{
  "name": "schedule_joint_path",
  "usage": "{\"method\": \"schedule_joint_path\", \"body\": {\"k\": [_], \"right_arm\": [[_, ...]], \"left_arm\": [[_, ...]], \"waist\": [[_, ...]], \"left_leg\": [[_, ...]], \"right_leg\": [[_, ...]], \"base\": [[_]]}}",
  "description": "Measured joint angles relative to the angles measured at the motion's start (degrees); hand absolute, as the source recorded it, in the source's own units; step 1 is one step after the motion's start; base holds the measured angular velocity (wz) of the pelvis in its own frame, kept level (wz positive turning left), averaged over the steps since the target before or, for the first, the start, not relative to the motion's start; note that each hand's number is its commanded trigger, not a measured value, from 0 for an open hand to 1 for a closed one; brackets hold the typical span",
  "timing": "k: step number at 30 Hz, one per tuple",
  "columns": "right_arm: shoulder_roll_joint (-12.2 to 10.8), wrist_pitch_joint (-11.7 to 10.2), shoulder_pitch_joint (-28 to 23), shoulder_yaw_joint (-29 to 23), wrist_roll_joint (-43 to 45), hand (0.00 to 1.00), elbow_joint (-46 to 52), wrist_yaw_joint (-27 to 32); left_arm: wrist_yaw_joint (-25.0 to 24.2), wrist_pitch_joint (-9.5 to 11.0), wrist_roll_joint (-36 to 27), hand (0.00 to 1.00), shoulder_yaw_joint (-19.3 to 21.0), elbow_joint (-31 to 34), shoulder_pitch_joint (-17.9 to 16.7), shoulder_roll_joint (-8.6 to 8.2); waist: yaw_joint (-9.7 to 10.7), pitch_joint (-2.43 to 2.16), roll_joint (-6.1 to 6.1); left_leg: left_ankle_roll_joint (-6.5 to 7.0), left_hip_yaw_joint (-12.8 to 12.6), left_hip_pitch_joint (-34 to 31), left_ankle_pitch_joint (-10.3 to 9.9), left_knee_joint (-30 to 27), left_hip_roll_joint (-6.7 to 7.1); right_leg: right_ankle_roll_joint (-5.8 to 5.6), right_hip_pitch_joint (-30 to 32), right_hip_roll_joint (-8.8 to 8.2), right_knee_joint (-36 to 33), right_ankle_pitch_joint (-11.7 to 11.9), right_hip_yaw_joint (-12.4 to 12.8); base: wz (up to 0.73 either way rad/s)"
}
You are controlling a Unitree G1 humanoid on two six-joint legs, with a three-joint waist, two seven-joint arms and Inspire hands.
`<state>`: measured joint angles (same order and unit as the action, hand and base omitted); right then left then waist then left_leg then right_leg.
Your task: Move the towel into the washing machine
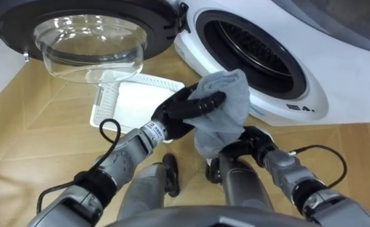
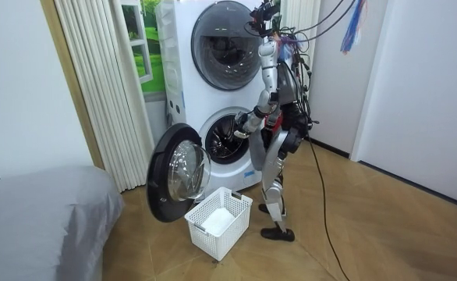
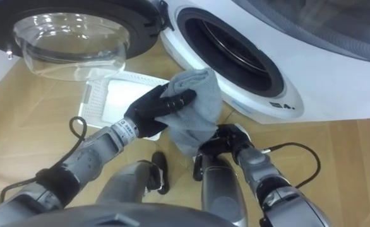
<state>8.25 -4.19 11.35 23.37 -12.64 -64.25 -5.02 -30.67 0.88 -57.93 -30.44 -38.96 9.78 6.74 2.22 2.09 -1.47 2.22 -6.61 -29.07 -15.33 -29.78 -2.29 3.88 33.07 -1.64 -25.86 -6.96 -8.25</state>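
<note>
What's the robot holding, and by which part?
A grey cloth towel, gripped at its bunched upper part by the left robot hand; right robot hand below it: unclear.

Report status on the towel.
Left hand shut on crumpled grey towel; right hand beneath it. Towel held in front of white washing machine's open drum mouth, not inside. Round glass door swung wide, nothing blocking.

Home: bed (image 2: pixel 33 218), curtain (image 2: pixel 108 86), stacked washing machines (image 2: pixel 183 94)

Grey towel (image 1: pixel 226 107), bunched into a soft lump, is up in the air right by the lower rim of the drum opening on the white washing machine (image 1: pixel 311 75). Its door (image 1: pixel 21 22) hangs wide open.
</note>
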Motion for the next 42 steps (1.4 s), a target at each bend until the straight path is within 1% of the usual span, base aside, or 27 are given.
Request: {"method": "schedule_joint_path", "body": {"k": [1, 2, 3, 4, 6, 10, 12, 14, 16, 18, 21, 22, 24, 25, 26, 27, 28, 29, 31, 33, 35, 42], "right_arm": [[-0.02, 0.0, 0.0, 0.0, 0.0, 1.0, 0.01, -0.1], [-0.11, 0.0, 0.1, 0.0, 0.0, 1.0, 0.02, -0.18], [-0.24, 0.0, 0.31, 0.0, 0.0, 1.0, 0.02, -0.21], [-0.28, 0.0, 0.43, -0.01, 0.0, 1.0, 0.02, -0.2], [-0.83, -0.03, 0.81, -0.08, -0.01, 1.0, 0.0, -0.15], [-1.09, -0.03, 0.82, -0.16, -0.01, 1.0, -0.26, -0.01], [-1.34, 0.06, 0.82, -1.31, 0.0, 1.0, -0.32, 0.01], [-1.88, 0.06, 0.59, -2.35, 0.14, 1.0, -0.39, 0.02], [-2.01, 0.05, 0.3, -2.33, -0.05, 1.0, -0.39, 0.03], [-1.81, 0.18, 0.21, -3.13, -0.57, 1.0, -0.4, 0.0], [-1.0, 0.57, -0.64, -5.0, -0.65, 1.0, -0.43, 0.15], [-0.87, 0.59, -0.68, -5.06, -0.75, 1.0, -0.44, 0.25], [-0.67, 0.58, -0.6, -5.88, -0.81, 1.0, -0.57, 0.65], [-0.67, 0.55, -0.61, -6.19, -0.93, 1.0, -0.76, 0.68], [-0.79, 0.55, -0.57, -6.69, -1.26, 1.0, -1.24, 0.79], [-0.77, 0.53, -0.67, -6.78, -2.68, 1.0, -1.39, 1.1], [-0.77, 0.53, -0.58, -6.86, -3.34, 1.0, -1.66, 1.23], [-0.81, 0.55, -0.07, -7.16, -5.29, 1.0, -2.68, 1.23], [-0.75, 0.54, 0.19, -7.51, -7.55, 1.0, -3.43, 1.24], [-0.83, 0.57, 1.27, -8.21, -8.91, 1.0, -4.95, 1.22], [-0.82, 0.56, 1.51, -9.03, -9.69, 1.0, -5.15, 1.18], [-0.57, 0.64, 2.84, -9.57, -12.83, 1.0, -7.3, 1.07]], "left_arm": [[0.01, 0.0, 0.0, 0.93, 0.1, 0.0, 0.04, -0.09], [0.05, 0.0, 0.0, 0.73, 0.5, 0.0, 0.17, -0.32], [0.1, 0.01, 0.0, 0.27, 0.91, 0.0, 0.28, -0.53], [0.16, 0.02, 0.0, 0.0, 1.03, 0.0, 0.36, -0.64], [0.29, 0.18, -0.02, 0.0, 1.06, 0.0, 1.1, -0.85], [0.29, 0.85, -0.79, 0.0, 1.13, 0.0, 1.18, -1.61], [0.28, 0.93, -2.48, 0.0, 1.05, 0.01, 1.06, -1.95], [0.28, 1.08, -3.33, 0.0, 1.11, 0.0, 0.84, -1.91], [0.29, 1.15, -3.32, 0.0, 1.25, -0.16, 0.67, -1.57], [0.28, 1.14, -3.74, 0.0, 2.26, -1.11, 0.47, -1.54], [0.41, 1.13, -5.3, 0.0, 4.97, -2.44, -0.24, -1.16], [0.52, 1.17, -5.54, 0.0, 5.36, -3.01, -0.28, -1.05], [1.68, 1.22, -5.43, 0.0, 6.19, -4.05, -0.99, -0.41], [1.9, 1.22, -5.21, 0.0, 6.41, -4.18, -1.27, -0.3], [2.7, 1.32, -4.22, 0.0, 7.49, -4.25, -2.03, -0.34], [3.94, 1.5, -2.98, 0.0, 8.65, -4.26, -2.5, -0.35], [4.47, 1.64, -2.3, 0.0, 9.23, -4.24, -2.69, -0.49], [5.66, 1.75, -0.33, 0.0, 10.58, -4.15, -2.96, -0.81], [7.28, 1.89, 2.5, 0.0, 11.43, -3.94, -3.05, -0.91], [9.03, 2.07, 4.91, 0.0, 12.22, -3.88, -3.09, -1.3], [9.98, 2.12, 5.15, 0.0, 12.3, -3.88, -3.08, -1.56], [11.75, 2.14, 5.2, 0.0, 12.32, -3.86, -3.06, -1.63]], "waist": [[0.07, 0.02, 0.12], [0.21, 0.12, 0.34], [0.42, 0.23, 0.52], [0.58, 0.25, 0.56], [0.81, 0.34, 0.8], [0.65, 0.35, 0.83], [0.45, 0.34, 0.82], [0.43, 0.33, 0.8], [0.19, 0.32, 0.78], [-0.57, 0.33, 0.73], [-2.7, 0.29, 0.41], [-2.92, 0.29, 0.3], [-4.16, 0.23, -0.4], [-4.33, 0.2, -0.58], [-4.8, 0.18, -0.73], [-5.65, 0.18, -0.73], [-5.92, 0.18, -0.72], [-6.53, 0.19, -0.73], [-7.21, 0.19, -0.73], [-7.32, 0.19, -0.73], [-7.3, 0.19, -0.73], [-7.42, 0.24, -0.81]], "left_leg": [[0.0, 0.0, -0.11, 0.0, -0.05, -0.01], [0.0, 0.01, -0.35, 0.0, -0.17, -0.02], [0.0, 0.01, -0.62, 0.0, -0.35, -0.05], [0.0, 0.08, -0.88, 0.0, -0.58, -0.08], [0.02, 0.18, -1.81, -0.02, -1.16, -0.05], [0.02, 0.18, -1.83, -0.02, -1.18, -0.05], [0.02, 0.18, -1.78, -0.02, -1.04, -0.05], [0.01, 0.25, -1.66, -0.02, -0.97, -0.05], [0.02, 0.18, -1.46, -0.02, -0.86, -0.05], [0.02, 0.02, -1.38, -0.03, -0.76, -0.05], [-0.05, 0.2, -1.56, -0.16, -0.96, -0.24], [-0.05, 0.22, -1.57, -0.16, -0.97, -0.26], [-0.06, 0.43, -1.72, -0.15, -0.78, -0.21], [-0.07, 0.51, -1.73, -0.14, -0.6, -0.15], [-0.08, 0.54, -1.62, -0.1, -0.23, 0.04], [-0.08, 0.46, -1.57, -0.1, -0.17, 0.25], [-0.07, 0.49, -1.62, -0.09, -0.15, 0.34], [-0.06, 0.49, -1.73, -0.04, -0.12, 0.4], [-0.07, 0.67, -1.8, -0.04, -0.12, 0.4], [-0.07, 0.71, -1.95, -0.03, -0.16, 0.44], [-0.07, 0.75, -2.03, -0.03, -0.3, 0.44], [-0.07, 0.89, -2.54, -0.04, -0.98, 0.28]], "right_leg": [[0.0, 0.08, 0.0, -0.04, 0.0, 0.0], [0.0, 0.29, -0.01, -0.12, 0.0, -0.02], [0.01, 0.54, -0.01, -0.2, 0.0, -0.04], [0.02, 0.72, -0.01, -0.26, 0.0, -0.09], [0.06, 1.61, -0.1, -0.87, 0.01, -0.11], [0.1, 1.67, -0.09, -0.93, 0.04, -0.09], [0.15, 1.66, -0.1, -0.84, 0.07, -0.17], [0.15, 1.52, -0.09, -0.79, 0.07, -0.24], [0.15, 1.39, -0.09, -0.76, 0.07, -0.24], [0.16, 1.4, -0.08, -0.79, 0.07, -0.11], [0.24, 1.39, 0.05, -0.76, 0.07, -0.4], [0.25, 1.37, 0.07, -0.76, 0.07, -0.43], [0.28, 1.39, 0.06, -0.93, 0.09, -0.67], [0.27, 1.39, 0.02, -1.01, 0.09, -0.68], [0.27, 1.46, -0.19, -1.33, -0.06, -0.65], [0.24, 1.77, -0.41, -1.93, -0.38, -0.68], [0.23, 1.91, -0.52, -2.07, -0.47, -0.66], [0.26, 2.08, -0.61, -2.2, -0.58, -0.73], [0.3, 2.02, -0.68, -2.06, -0.68, -1.18], [0.31, 2.03, -0.73, -1.86, -0.74, -1.41], [0.3, 2.03, -0.72, -1.85, -0.74, -1.49], [0.32, 2.05, -0.76, -1.77, -0.75, -2.08]], "base": [[0.0], [0.0], [0.0], [0.0], [0.02], [0.0], [0.0], [0.0], [-0.02], [-0.02], [0.01], [0.0], [0.02], [0.05], [0.04], [0.04], [0.03], [0.04], [0.07], [0.06], [0.0], [0.03]]}}
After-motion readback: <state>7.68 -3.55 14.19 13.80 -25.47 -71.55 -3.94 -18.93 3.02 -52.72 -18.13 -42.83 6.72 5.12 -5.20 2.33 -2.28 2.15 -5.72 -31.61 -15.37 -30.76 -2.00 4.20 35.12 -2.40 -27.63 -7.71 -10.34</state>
